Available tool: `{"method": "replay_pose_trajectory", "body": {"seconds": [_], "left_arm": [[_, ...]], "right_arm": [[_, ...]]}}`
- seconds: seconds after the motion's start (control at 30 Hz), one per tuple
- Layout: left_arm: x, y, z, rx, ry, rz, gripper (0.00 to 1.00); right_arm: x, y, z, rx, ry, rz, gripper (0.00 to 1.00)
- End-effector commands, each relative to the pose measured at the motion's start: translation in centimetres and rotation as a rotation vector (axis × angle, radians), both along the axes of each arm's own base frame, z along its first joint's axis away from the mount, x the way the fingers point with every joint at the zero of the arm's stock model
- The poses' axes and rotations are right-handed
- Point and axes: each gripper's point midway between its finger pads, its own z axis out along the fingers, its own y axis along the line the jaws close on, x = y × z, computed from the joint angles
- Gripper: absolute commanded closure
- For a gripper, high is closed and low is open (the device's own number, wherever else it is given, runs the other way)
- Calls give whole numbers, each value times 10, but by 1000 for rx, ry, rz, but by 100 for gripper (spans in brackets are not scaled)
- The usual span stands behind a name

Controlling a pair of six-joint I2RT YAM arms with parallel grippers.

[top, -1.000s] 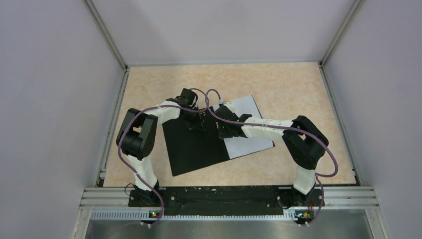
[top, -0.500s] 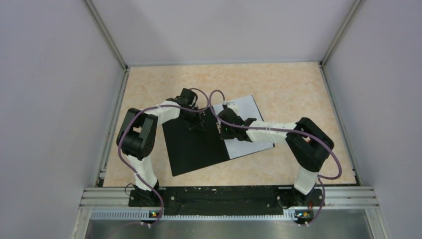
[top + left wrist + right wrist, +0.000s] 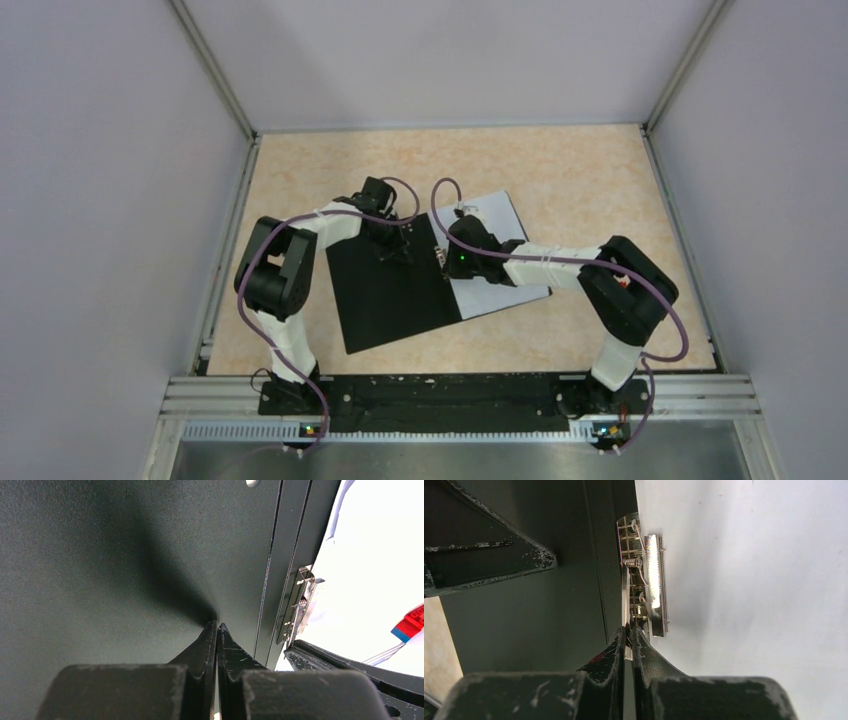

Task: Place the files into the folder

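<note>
Now right end effector shifted by clip; left end effector static on folder; both closed

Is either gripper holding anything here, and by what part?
The right gripper looks pinched on the near end of the metal clip of the folder. The left gripper is shut, tips pressed on the folder's black inside, holding nothing.

We count one folder, one stack of papers whose sheets we cannot tell apart, one metal clip, one red-and-blue wire connector, and two arms, the left arm and the right arm, on one table.
</note>
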Motion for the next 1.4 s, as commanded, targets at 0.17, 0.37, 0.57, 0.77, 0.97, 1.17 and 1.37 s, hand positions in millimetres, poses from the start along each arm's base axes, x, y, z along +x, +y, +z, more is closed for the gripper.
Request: {"method": "replay_pose_trajectory", "body": {"seconds": [0.17, 0.37, 0.57, 0.77, 0.97, 1.17, 1.37], "left_arm": [[1, 16, -24, 92, 18, 7, 96], [1, 16, -24, 91, 19, 6, 96], [1, 16, -25, 90, 19, 6, 96], [0, 18, -29, 96, 27, 6, 96], [0, 19, -29, 96, 28, 9, 96], [0, 21, -30, 103, 29, 13, 96], [-1, 23, -33, 108, 37, 17, 96]], "right_arm": [[-47, -74, -58, -325, 205, -17, 100], [-35, -66, -34, -310, 166, -16, 100], [-36, -70, -40, -337, 175, -16, 100], [-43, -81, -57, -379, 198, -19, 100], [-49, -91, -72, -420, 212, -21, 100], [-50, -100, -79, -461, 213, -34, 100], [-46, -104, -72, -470, 193, -49, 100]]}}
